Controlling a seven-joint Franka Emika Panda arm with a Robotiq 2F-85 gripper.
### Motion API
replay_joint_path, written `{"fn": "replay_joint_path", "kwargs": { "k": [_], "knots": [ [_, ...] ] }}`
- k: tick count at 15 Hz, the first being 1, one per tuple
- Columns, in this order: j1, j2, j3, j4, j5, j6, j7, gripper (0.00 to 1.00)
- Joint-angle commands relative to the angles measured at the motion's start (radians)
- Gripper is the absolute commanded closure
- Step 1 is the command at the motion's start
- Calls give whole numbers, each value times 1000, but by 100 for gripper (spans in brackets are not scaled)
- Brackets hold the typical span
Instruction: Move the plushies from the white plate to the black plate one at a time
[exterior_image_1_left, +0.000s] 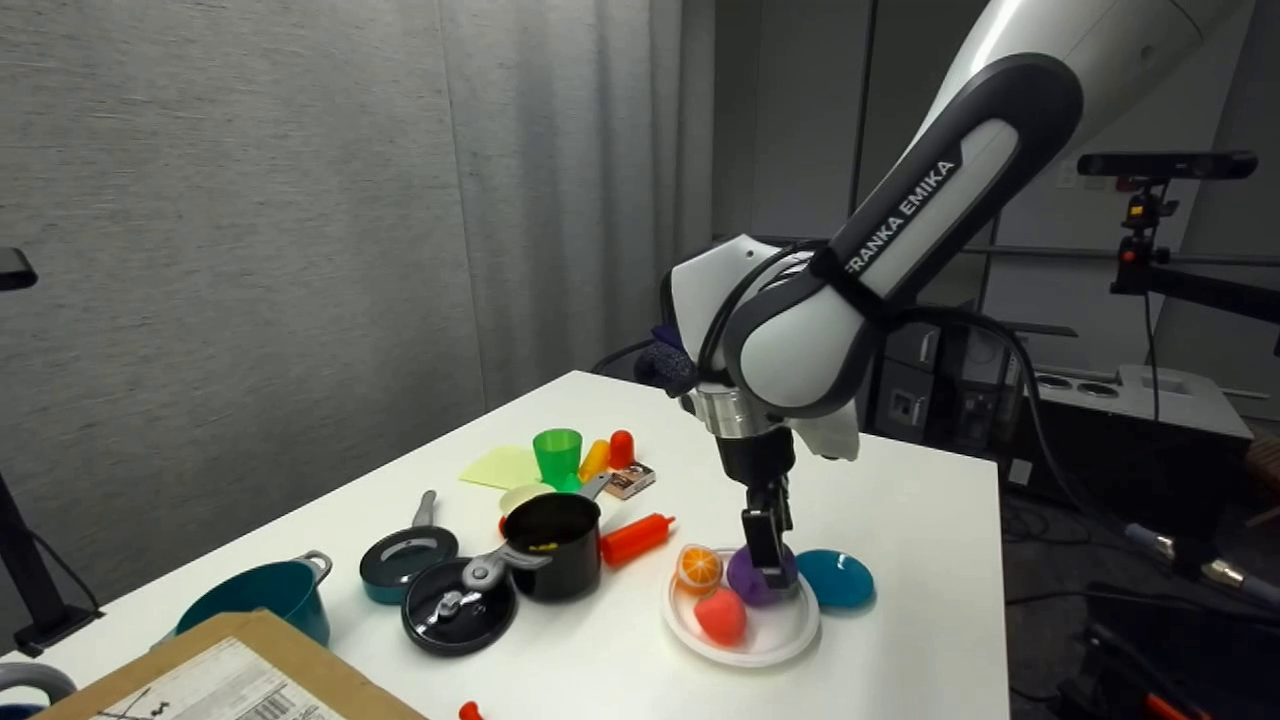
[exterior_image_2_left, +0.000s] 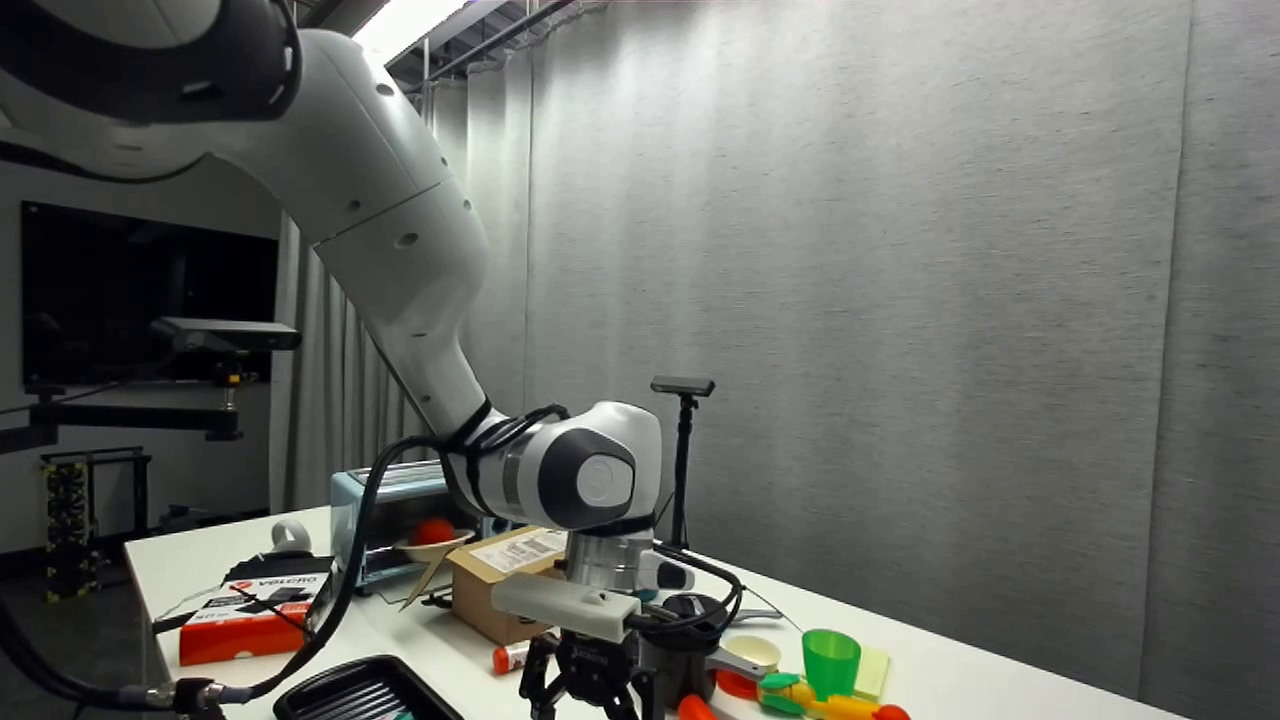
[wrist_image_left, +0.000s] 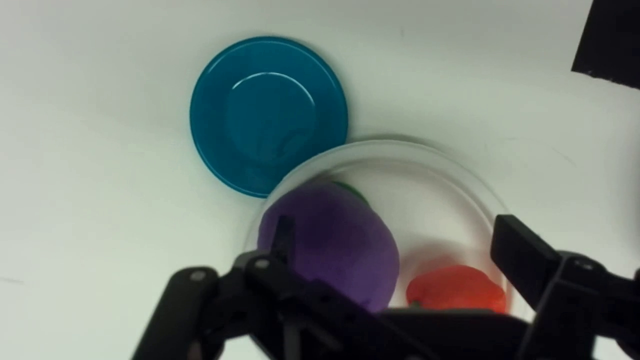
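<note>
The white plate (exterior_image_1_left: 742, 652) holds the purple plushie (wrist_image_left: 345, 235), the red-orange plushie (exterior_image_1_left: 722, 616) and a small orange with a slice pattern (exterior_image_1_left: 699, 568). Above it my gripper (wrist_image_left: 395, 240) points down, jaws wide apart and holding nothing. In the wrist view one finger (wrist_image_left: 284, 240) overlaps the purple plushie; whether it touches I cannot tell. The other finger (wrist_image_left: 522, 257) is over the plate's opposite rim, and the red-orange plushie is partly hidden behind the gripper. A ridged black tray (exterior_image_2_left: 345, 690), apparently the black plate, is cut off by an exterior view's lower edge.
A blue round dish (wrist_image_left: 270, 115) adjoins the white plate. A black pot (exterior_image_1_left: 565, 560), its lid (exterior_image_1_left: 455, 630), a red bottle (exterior_image_1_left: 636, 541) and a green cup (exterior_image_1_left: 557, 452) stand nearby. A cardboard box (exterior_image_2_left: 480, 605) and a toaster (exterior_image_2_left: 345, 510) stand farther off.
</note>
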Motion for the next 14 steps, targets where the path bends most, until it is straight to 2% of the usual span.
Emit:
{"fn": "replay_joint_path", "kwargs": {
  "k": [1,4,5,14],
  "knots": [
    [-5,-7,-23,-39,-67,87,77,0],
    [11,11,-48,-56,-143,123,154,0],
    [8,15,-47,-60,-150,126,164,18],
    [-6,34,-11,-62,-100,114,148,89]
  ]
}}
